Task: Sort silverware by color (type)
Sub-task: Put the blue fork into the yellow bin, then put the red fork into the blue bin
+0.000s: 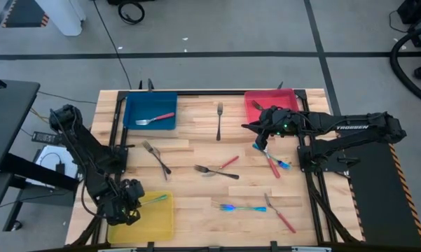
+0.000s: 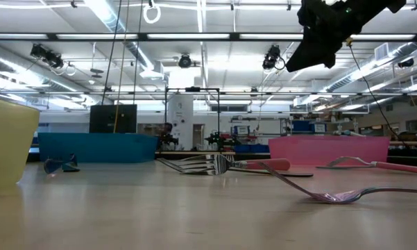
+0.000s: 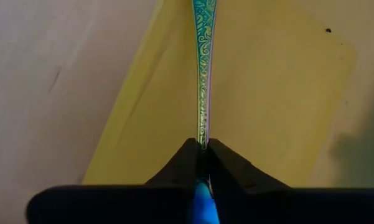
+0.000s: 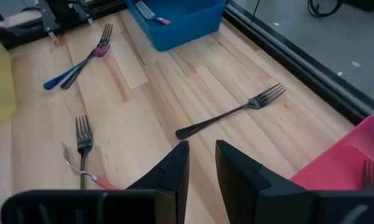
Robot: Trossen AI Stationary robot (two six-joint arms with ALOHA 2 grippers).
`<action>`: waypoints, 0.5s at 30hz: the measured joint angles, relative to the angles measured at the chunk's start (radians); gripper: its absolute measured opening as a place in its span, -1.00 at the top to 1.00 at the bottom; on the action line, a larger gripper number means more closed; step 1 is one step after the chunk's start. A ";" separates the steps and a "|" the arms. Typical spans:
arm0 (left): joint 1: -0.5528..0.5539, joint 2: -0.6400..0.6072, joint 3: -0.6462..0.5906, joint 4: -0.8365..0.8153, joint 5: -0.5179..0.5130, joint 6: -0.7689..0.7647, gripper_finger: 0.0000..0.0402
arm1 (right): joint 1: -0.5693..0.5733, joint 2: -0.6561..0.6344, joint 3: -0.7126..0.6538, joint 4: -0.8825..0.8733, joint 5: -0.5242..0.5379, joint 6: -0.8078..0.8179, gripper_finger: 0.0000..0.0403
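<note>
- Nearest the left wrist camera, the left gripper (image 3: 202, 155) has its two dark fingers pinched tight on the patterned teal handle of a blue-cyan utensil (image 3: 203, 68), which runs straight ahead from the fingertips toward 12 o'clock over the yellow tray (image 3: 267, 106); its far end is cut off by the frame, so the type cannot be told.
- From above, that gripper (image 1: 129, 199) sits at the table's 7 o'clock corner, its arm folded back along the left edge, with the held piece (image 1: 154, 199) reaching over the tray's rim (image 1: 161, 227).
- Toward 11 o'clock the blue tray (image 1: 136, 105) holds one red-handled fork (image 1: 154, 119).
- Mid-table lie a dark fork with a coloured piece crossing it (image 1: 156, 157), a plain dark fork (image 1: 219, 120) pointing to 12 o'clock, and a crossed dark-and-red pair (image 1: 217, 170).
- Lower, near 5 o'clock, lie a blue-cyan piece (image 1: 235, 207) and a red-handled one (image 1: 280, 214) (touching or not, hard to say).
- Reaching in from 3 o'clock with its arm stretched level, the right gripper (image 1: 259, 130) hovers beside the red tray (image 1: 252, 99); its wrist view shows the fingers (image 4: 174, 168) slightly parted and gripping nothing (image 4: 202, 165).
- Just below it lie crossed red and blue utensils (image 1: 273, 162).
</note>
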 joint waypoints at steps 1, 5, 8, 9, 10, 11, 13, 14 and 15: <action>0.002 0.000 0.000 0.001 0.000 0.000 0.76 | 0.000 0.000 0.000 0.000 0.000 -0.017 0.57; 0.002 0.000 0.000 0.002 0.000 0.000 0.59 | 0.000 0.000 0.000 0.000 -0.014 -0.058 0.57; 0.002 0.000 0.000 0.009 0.000 0.000 0.47 | 0.000 0.000 0.000 0.000 -0.027 -0.061 0.57; 0.002 0.000 0.000 0.008 0.000 0.000 0.45 | 0.000 0.000 0.000 0.000 -0.033 -0.061 0.57; 0.002 0.000 0.000 0.008 0.000 0.000 0.43 | 0.000 0.000 0.000 0.000 -0.037 -0.061 0.57; 0.004 0.000 0.000 0.008 0.000 0.000 0.42 | 0.000 0.000 0.000 0.001 -0.042 -0.060 0.57; 0.012 0.000 0.000 0.008 0.007 0.000 0.41 | 0.000 0.000 0.000 0.013 -0.056 -0.062 0.57; 0.017 -0.001 0.000 0.007 0.015 0.000 0.41 | 0.000 0.000 0.000 0.028 -0.066 -0.070 0.57; 0.025 -0.004 0.000 0.008 0.025 0.004 0.41 | 0.000 0.001 0.000 0.044 -0.080 -0.080 0.57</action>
